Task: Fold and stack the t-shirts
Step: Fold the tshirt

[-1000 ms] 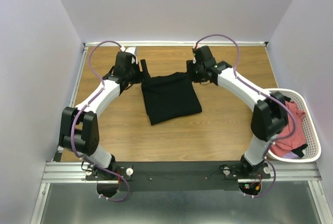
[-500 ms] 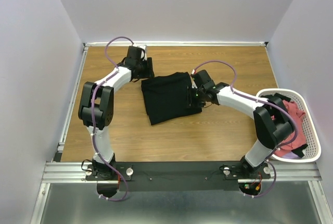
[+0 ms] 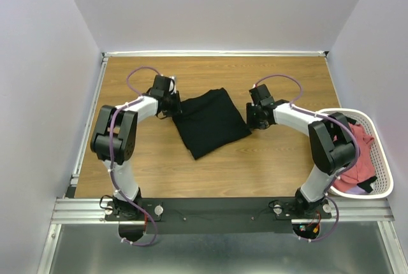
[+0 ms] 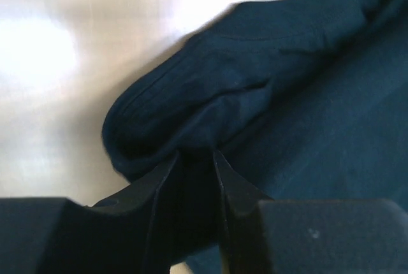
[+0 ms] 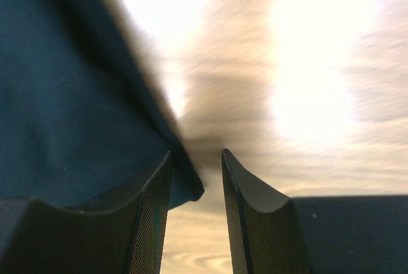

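Seen from above, the black t-shirt lies folded on the table between my arms. The salmon-red shirts sit in the basket to the right. Only the left wrist view shows my left jaws pinching a bunched fold of the black shirt. The right wrist view shows my right jaws apart, with the shirt's edge just reaching into the gap.

My wooden bench carries the black t-shirt mid-surface and a white mesh basket at its right edge.
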`<state>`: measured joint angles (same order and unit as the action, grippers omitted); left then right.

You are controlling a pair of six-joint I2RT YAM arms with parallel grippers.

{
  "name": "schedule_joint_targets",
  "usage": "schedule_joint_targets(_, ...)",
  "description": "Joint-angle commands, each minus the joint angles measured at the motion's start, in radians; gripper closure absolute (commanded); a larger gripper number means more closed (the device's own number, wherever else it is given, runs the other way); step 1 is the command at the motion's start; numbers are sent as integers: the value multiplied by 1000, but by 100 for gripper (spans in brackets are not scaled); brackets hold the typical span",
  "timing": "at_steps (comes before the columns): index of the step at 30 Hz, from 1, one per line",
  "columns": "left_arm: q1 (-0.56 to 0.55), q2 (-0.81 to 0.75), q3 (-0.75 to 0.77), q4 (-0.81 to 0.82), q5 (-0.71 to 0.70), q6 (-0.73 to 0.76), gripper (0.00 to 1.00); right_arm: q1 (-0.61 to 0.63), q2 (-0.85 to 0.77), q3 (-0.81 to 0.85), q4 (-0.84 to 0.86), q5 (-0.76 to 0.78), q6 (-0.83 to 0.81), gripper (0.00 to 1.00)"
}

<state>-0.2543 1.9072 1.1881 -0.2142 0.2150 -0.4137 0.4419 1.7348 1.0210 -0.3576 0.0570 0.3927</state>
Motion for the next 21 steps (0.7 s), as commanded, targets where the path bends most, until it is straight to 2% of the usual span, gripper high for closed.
schedule_joint_targets(1,-20,-130,-191,1,67,-72,66,-66,46,69,19,96,-80,56)
schedule_joint_targets(5,-121,-264,-367,61,132,-137,65,-91,117,183,17,104,-147,55)
schedule_joint_targets(6,-187,-287,-418,78,132,-151,65,-94,135,212,17,106,-155,55)
schedule_joint_targets(9,-285,-365,-475,122,185,-246,63,-94,180,300,14,103,-170,55)
schedule_joint_targets(12,-387,-427,-513,194,219,-327,61,-92,149,326,5,58,-155,55)
schedule_joint_targets(18,-410,-574,-510,182,121,-369,54,-63,-41,245,-18,-32,-77,51)
schedule_joint_targets(21,-370,-628,-510,161,61,-375,53,15,-96,192,-32,-98,-20,49)
